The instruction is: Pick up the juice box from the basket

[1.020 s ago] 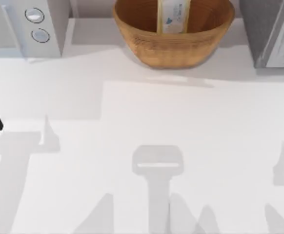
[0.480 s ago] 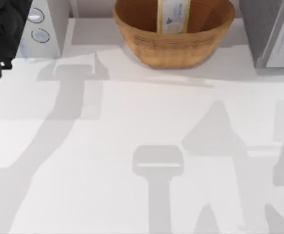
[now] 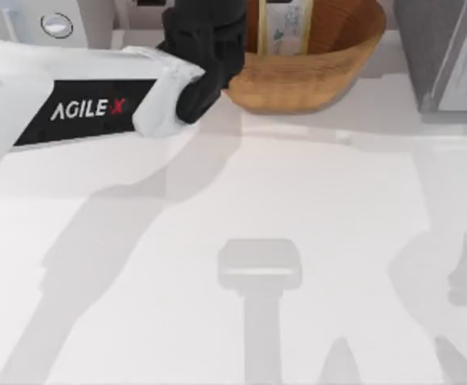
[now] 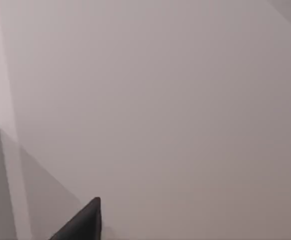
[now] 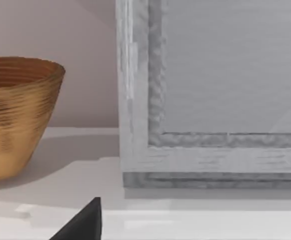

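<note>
While the left arm (image 3: 89,108) reached in from the table's left, its gripper (image 3: 205,40) hung over the basket (image 3: 314,76) rim, grip state untellable. Just right stood the juice box (image 3: 285,28), seemingly upright inside. Approach step; next, descend and close.

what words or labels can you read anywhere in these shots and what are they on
"AGILE X": white letters on the black panel of the left arm, which reaches across the top view's left toward the basket.
Juice box: light blue marks on its pale face, standing in the basket, too small to read.
Round dial on the white appliance at the table's back left: no legible marking.
Grey appliance at the right: nothing readable.
</note>
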